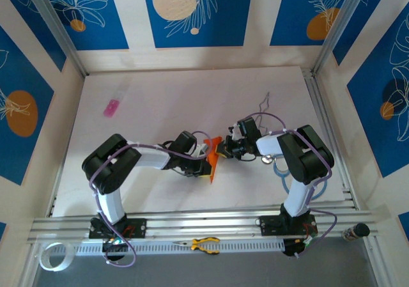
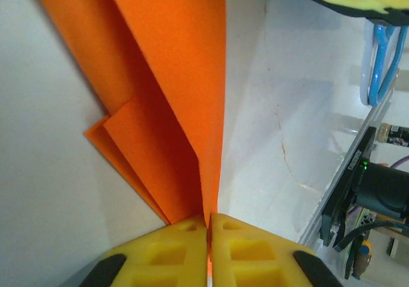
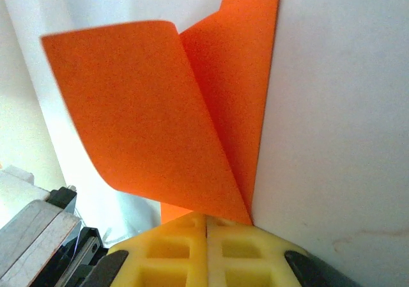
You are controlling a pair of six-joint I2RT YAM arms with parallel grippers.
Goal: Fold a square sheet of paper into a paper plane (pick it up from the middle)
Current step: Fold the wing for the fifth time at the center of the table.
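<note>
- White table point(image 1: 160, 101) lies under us; our left gripper point(image 2: 209, 222) and right gripper point(image 3: 206, 219) each pinch the paper point(image 1: 213, 156).
- Some creases are in; more folding remains, we judge.

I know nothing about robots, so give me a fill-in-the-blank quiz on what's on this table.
The number of grippers pinching the paper is ____: the left gripper and the right gripper.
The paper's colour is ____.
The pliers by the arms' bases have ____ handles.
The small object lying alone on the table is ____.
Missing words: two; orange; yellow; pink.
</note>
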